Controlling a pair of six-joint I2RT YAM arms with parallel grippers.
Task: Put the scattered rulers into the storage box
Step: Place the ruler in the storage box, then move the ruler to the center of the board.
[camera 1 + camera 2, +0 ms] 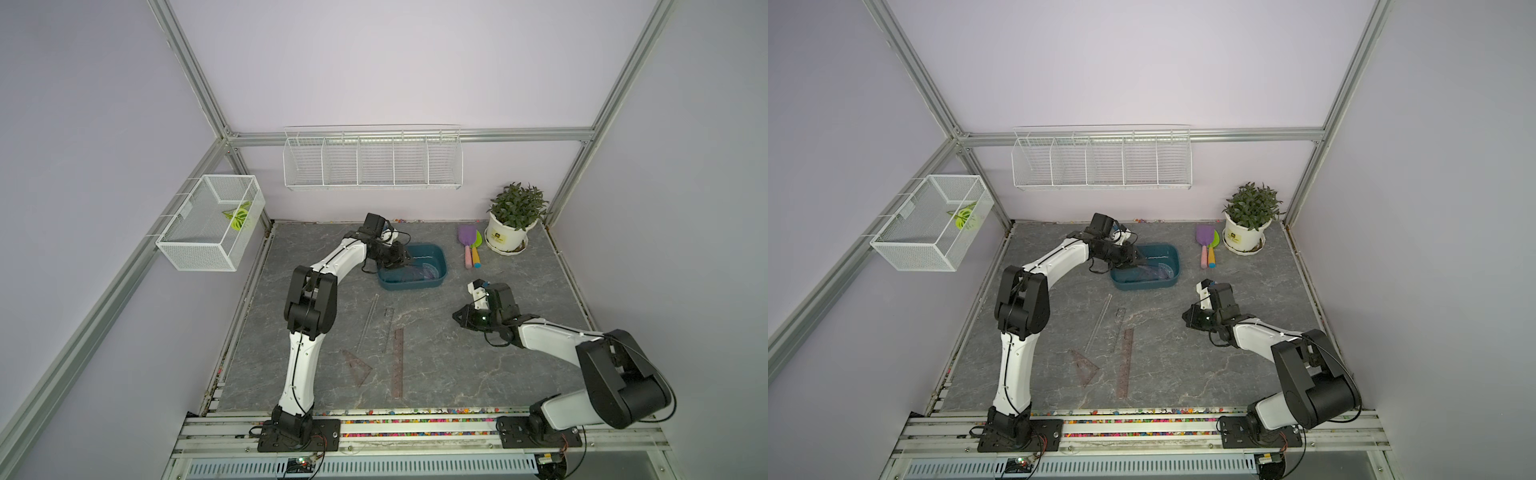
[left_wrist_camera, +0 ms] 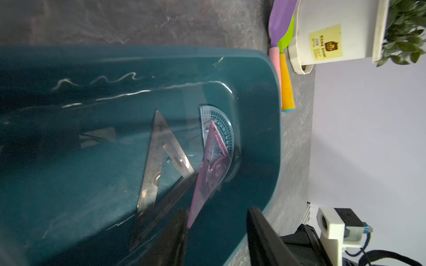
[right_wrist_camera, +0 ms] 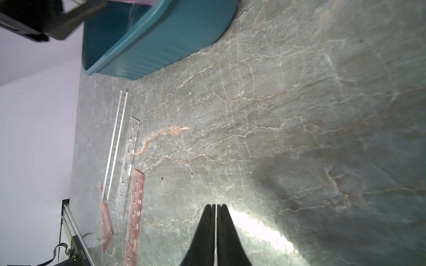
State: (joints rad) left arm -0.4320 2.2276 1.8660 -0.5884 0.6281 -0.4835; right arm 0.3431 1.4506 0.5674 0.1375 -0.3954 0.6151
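The dark teal storage box (image 1: 441, 266) (image 1: 1176, 270) stands at the back middle of the table. My left gripper (image 2: 217, 210) hangs open over its left end (image 1: 404, 262). Inside lie a brown triangle (image 2: 156, 165), a purple triangle (image 2: 212, 175) and a bluish protractor (image 2: 224, 124); the purple triangle's corner sits beside one finger (image 2: 179, 221). On the table in front lie a long clear ruler (image 1: 368, 324), a clear stencil ruler (image 1: 388, 328), a brown ruler (image 1: 398, 363) and a brown triangle (image 1: 357, 368). My right gripper (image 3: 216, 205) (image 1: 457, 316) is shut and empty, right of those rulers.
Purple and green toy shovels (image 1: 469, 245) lie beside a potted plant (image 1: 513, 220) at the back right. A white mesh basket (image 1: 208, 224) hangs on the left frame. A long wire rack (image 1: 372, 160) hangs on the back wall.
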